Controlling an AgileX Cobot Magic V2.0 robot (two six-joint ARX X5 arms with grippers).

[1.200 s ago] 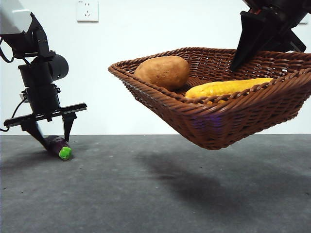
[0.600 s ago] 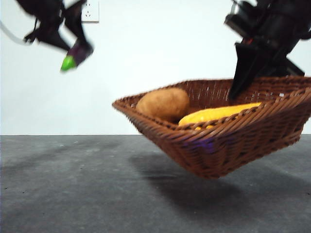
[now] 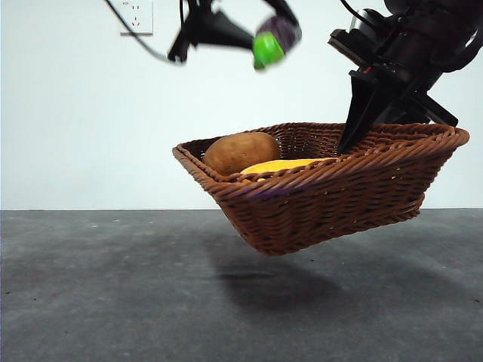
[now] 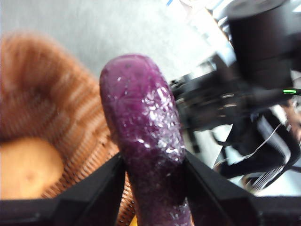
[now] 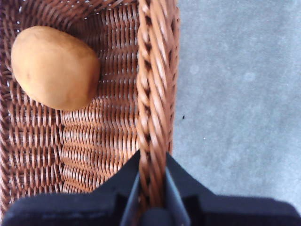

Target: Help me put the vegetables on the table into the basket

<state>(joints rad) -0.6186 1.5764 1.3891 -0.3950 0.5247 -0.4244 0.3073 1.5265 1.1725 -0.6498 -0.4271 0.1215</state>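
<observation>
Eggplant [image 3: 273, 38] now up off the table [image 3: 113, 286] and carried across, above the basket [image 3: 324, 204], clamped in left gripper [image 4: 153, 176]; a second ago down at table level, far left. Basket lower and more level than before, off the table, rim pinched by right gripper [image 5: 151, 188]. Potato [image 3: 240, 152] and corn [image 3: 281, 165] already inside, so only the drop left, likely. Left wrist view: purple skin and grip close up. Right wrist view: rim pinch, potato; corn not visible.
</observation>
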